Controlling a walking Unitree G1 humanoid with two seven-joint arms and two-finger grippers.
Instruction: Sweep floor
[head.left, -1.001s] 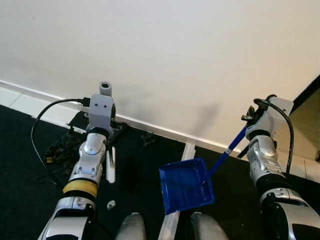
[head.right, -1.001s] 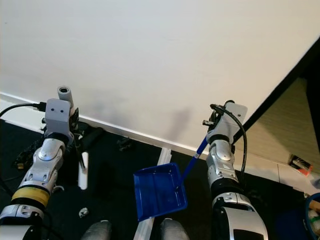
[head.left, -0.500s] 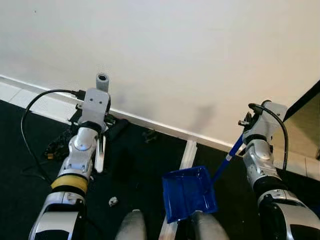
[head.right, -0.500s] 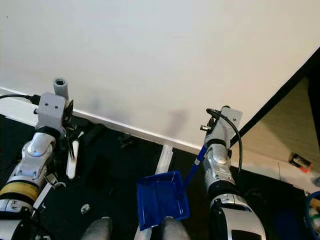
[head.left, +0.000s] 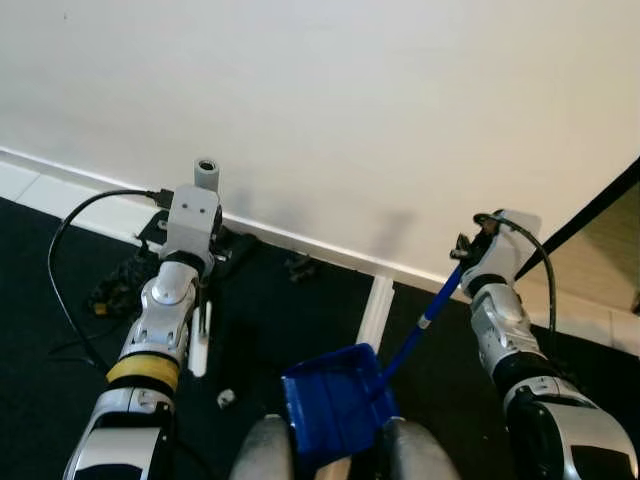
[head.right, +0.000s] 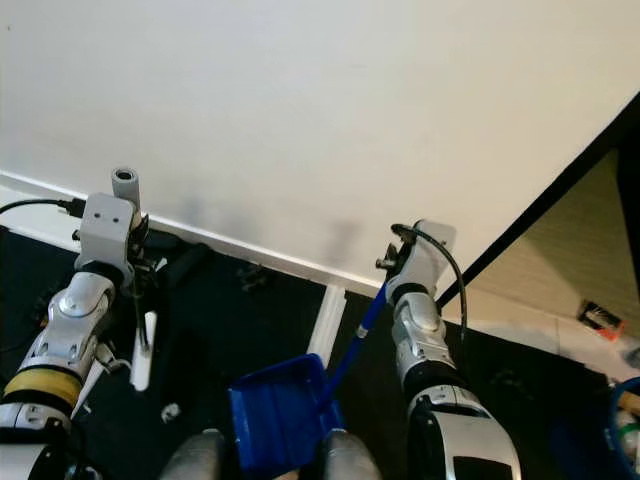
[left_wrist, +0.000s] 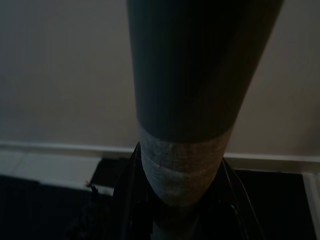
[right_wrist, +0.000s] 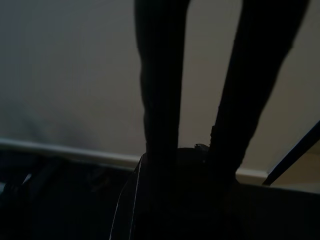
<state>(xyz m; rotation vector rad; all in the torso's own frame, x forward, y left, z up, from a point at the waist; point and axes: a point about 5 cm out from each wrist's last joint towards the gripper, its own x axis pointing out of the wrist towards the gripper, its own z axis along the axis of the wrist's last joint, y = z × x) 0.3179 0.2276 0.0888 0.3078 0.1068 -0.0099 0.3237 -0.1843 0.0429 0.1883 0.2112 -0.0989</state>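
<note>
Left eye view shows you both silver arms raised toward the white wall. Your right gripper (head.left: 470, 250) is clenched on the thin blue handle of the blue plastic dustpan (head.left: 335, 405), whose pan lies near, just in front of the robot's grey feet (head.left: 262, 452) on the black floor (head.left: 440, 370). Your left gripper (head.left: 200, 290) grasps the grey-topped white broom handle (head.left: 201, 335), upright beside the tangled black cables (head.left: 120, 290).

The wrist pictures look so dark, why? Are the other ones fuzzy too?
Left wrist view: dim, a thick handle close up and blurred. Right wrist view: dimmer still, the top of the dustpan's handle just black shapes against the wall. Eye views: bright and fairly sharp; the dustpan is clear, soft shadows on the wall.
</note>
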